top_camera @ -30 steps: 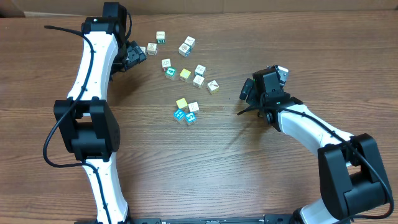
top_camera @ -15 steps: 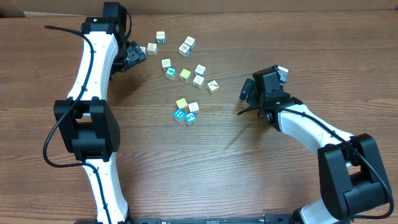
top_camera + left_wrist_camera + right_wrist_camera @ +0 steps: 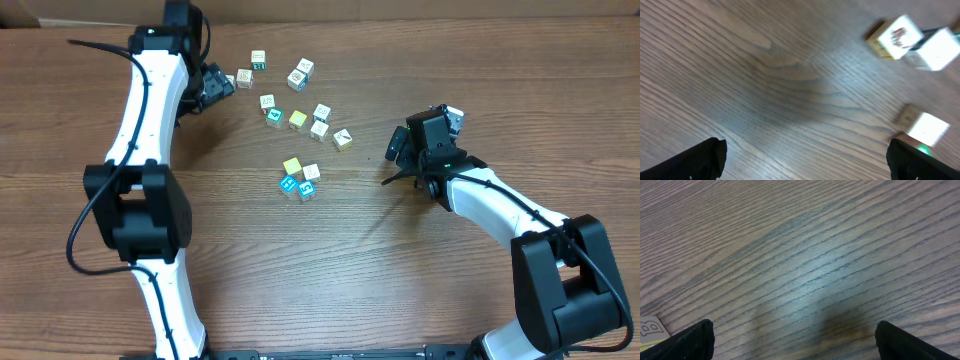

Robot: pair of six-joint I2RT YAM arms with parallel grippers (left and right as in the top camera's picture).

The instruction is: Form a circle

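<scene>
Currently, on the brown wood-grain table point(image 3: 300, 280), the left gripper point(image 3: 218, 86) and right gripper point(image 3: 396, 152) both stand spread wide and empty, while the tiny printed cubes point(image 3: 298, 119), white, yellow, blue and teal, lie scattered upper centre, forming no ring, so a wide jaw nudging one would likely scatter its close neighbours.

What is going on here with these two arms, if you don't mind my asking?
The job is to arrange the small cubes into a circle, but no ring exists yet. The cubes lie loosely scattered on the wooden table. The left tool is open beside the scatter's upper left edge, the right tool open off to its right; neither holds anything.
</scene>
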